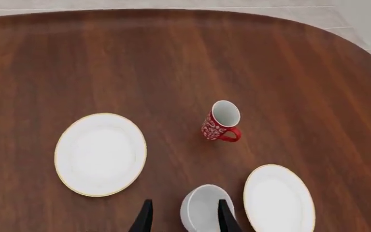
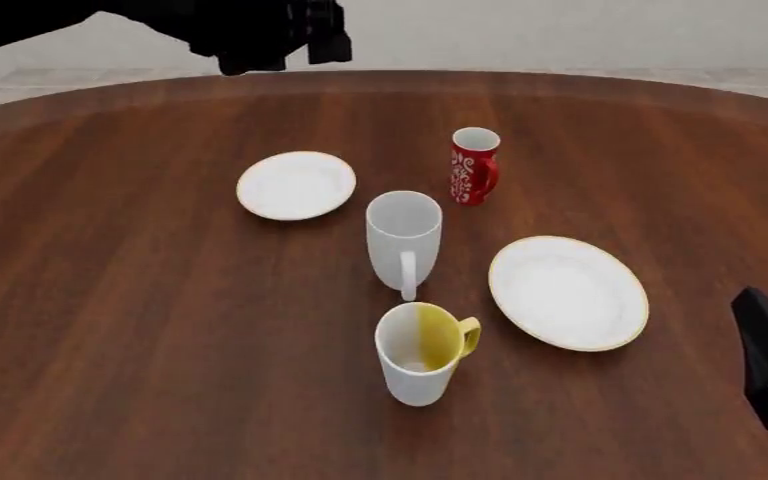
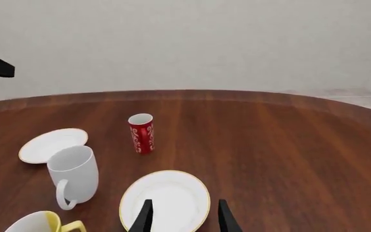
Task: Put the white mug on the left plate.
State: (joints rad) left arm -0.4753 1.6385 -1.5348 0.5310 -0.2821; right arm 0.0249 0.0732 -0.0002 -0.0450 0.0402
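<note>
Jaws of both the left gripper (image 1: pixel 184 220) and right gripper (image 3: pixel 182 217) stand apart, holding nothing. 3 mugs and 2 plates: white mug (image 2: pixel 404 240) upright mid-table, near left plate (image 2: pixel 296 185). Right arm is mostly cut off in front view

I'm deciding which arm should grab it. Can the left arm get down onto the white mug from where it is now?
Probably yes. The left gripper is open, raised above the table, and the white mug stands upright with nothing over its rim and clear gaps around it.
</note>
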